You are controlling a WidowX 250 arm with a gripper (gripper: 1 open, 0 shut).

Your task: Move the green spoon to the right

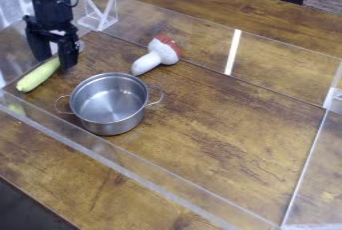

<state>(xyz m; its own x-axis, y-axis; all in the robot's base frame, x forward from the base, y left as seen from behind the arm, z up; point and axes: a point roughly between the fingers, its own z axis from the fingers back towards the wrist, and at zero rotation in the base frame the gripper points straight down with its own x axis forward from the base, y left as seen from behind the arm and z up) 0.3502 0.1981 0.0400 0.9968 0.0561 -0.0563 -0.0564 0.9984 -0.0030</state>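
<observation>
Green spoon (38, 74) beneath parted fingers (35, 44)

Single black arm enters from top-left, wrist vertical. Gripper (50, 48) points straight down, jaws parted wide, fingertips low, just above-right of the green spoon (38, 74).

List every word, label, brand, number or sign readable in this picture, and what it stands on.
None can be read: the shiny steel pot, the yellow-green-handled spoon, the white red-capped mushroom, the black robot gripper and the wooden table show no legible text.
</observation>
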